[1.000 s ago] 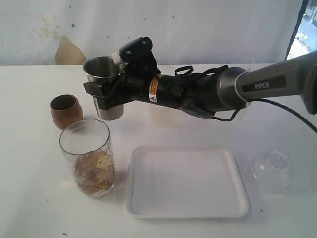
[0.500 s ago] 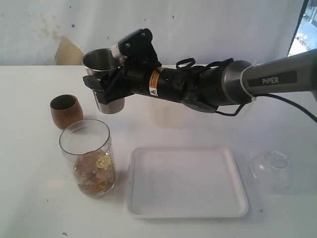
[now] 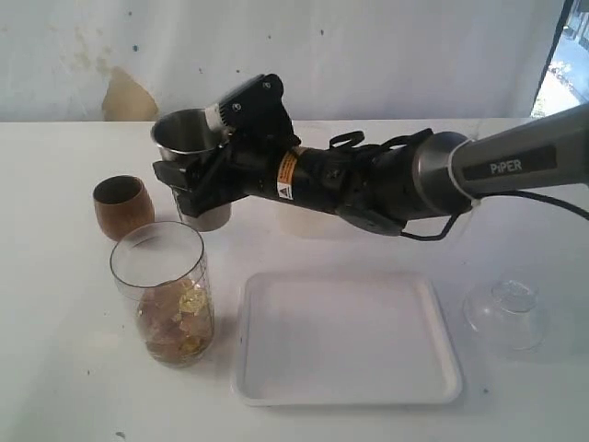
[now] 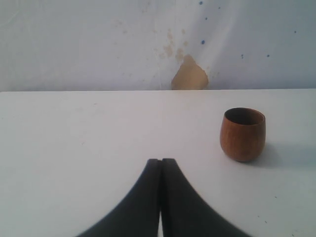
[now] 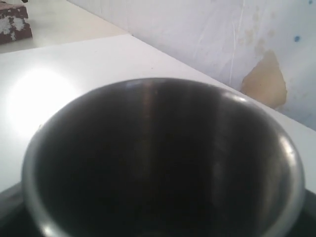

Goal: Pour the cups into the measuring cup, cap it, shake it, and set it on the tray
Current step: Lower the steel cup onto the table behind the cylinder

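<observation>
- A white counter (image 3: 74, 387) runs up to a white wall with one tan patch (image 3: 127, 97).
- Two cups are in view. One is a brown wooden cup (image 3: 122, 204) standing upright and alone on the left of the exterior view. The other is a steel tumbler (image 3: 187, 134).
- The right end effector (image 3: 191, 184) has its fingers spread around the tumbler's body and grips it upright. The right wrist view looks down into the tumbler's dark inside (image 5: 163, 158).
- Whether the tumbler's base touches the counter cannot be told.
- One clear measuring cup (image 3: 164, 276) stands in front of the wooden cup and just left of the tray. Amber and yellowish chunks fill its lower part.
- One white tray (image 3: 345, 391) lies flat on the counter.
- One clear dome (image 3: 504, 315) sits right of the tray.
- The left end effector (image 4: 161, 161) has its fingers pressed together and holds nothing. The wooden cup (image 4: 242, 134) stands apart from it.
</observation>
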Tool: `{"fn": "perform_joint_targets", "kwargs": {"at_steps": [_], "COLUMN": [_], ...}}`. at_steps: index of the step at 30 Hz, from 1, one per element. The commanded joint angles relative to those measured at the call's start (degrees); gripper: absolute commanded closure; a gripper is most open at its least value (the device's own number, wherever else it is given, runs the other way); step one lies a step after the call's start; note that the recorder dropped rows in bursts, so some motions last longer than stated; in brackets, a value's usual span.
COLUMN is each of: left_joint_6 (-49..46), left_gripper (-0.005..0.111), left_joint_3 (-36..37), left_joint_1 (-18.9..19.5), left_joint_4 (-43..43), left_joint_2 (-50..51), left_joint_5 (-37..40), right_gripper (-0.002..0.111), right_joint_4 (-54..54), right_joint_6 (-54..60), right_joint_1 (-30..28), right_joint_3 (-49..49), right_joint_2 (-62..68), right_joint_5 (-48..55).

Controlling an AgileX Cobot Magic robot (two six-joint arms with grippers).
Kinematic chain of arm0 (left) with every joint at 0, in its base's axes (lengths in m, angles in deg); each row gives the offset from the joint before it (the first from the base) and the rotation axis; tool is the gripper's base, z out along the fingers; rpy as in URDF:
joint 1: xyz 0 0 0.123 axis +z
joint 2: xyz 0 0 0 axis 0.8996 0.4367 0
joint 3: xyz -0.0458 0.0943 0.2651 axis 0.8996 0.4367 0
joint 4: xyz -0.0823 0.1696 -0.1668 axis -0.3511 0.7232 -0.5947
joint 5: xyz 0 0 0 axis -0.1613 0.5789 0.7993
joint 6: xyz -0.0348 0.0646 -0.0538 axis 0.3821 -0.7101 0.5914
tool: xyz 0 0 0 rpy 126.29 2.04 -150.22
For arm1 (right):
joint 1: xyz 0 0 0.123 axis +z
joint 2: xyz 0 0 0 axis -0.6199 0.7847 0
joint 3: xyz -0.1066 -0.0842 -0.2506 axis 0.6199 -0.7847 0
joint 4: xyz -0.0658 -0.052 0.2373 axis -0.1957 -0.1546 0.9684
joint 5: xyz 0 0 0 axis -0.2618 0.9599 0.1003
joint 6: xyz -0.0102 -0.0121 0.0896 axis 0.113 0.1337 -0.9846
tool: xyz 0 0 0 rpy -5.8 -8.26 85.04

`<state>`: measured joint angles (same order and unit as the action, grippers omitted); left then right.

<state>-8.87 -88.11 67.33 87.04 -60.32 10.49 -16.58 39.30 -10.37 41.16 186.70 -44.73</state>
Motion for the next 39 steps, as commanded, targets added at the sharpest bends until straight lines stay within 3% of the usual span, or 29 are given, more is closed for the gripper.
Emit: {"fn": "perform_joint_targets", "kwargs": {"at_steps": [1,21,33,39], "left_joint_6": [0.0,0.0,0.0,0.0], "left_gripper": [0.107,0.107,0.107,0.107], "left_joint_3": [0.2,0.2,0.2,0.2], "left_joint_1": [-0.3,-0.3,-0.3,-0.3], "left_joint_4": [0.2,0.2,0.2,0.2], "left_joint_2": [-0.3,-0.3,-0.3,-0.3], "left_joint_5": [-0.7,-0.7,-0.7,-0.7], "right_gripper": [0.108,0.108,0.108,0.108], "right_joint_4": [2.3,3.6,2.7,15.0], "right_joint_6": [3.4,8.4,3.5,3.3], "right_joint_1": [1.2,1.2,1.2,1.3], "right_joint_3": [-0.5,-0.1,0.9,0.9], "right_joint_2": [0.9,6.8,-3.9,-3.7], "right_joint_5": [-2.8,-0.6,0.3,5.6]}}
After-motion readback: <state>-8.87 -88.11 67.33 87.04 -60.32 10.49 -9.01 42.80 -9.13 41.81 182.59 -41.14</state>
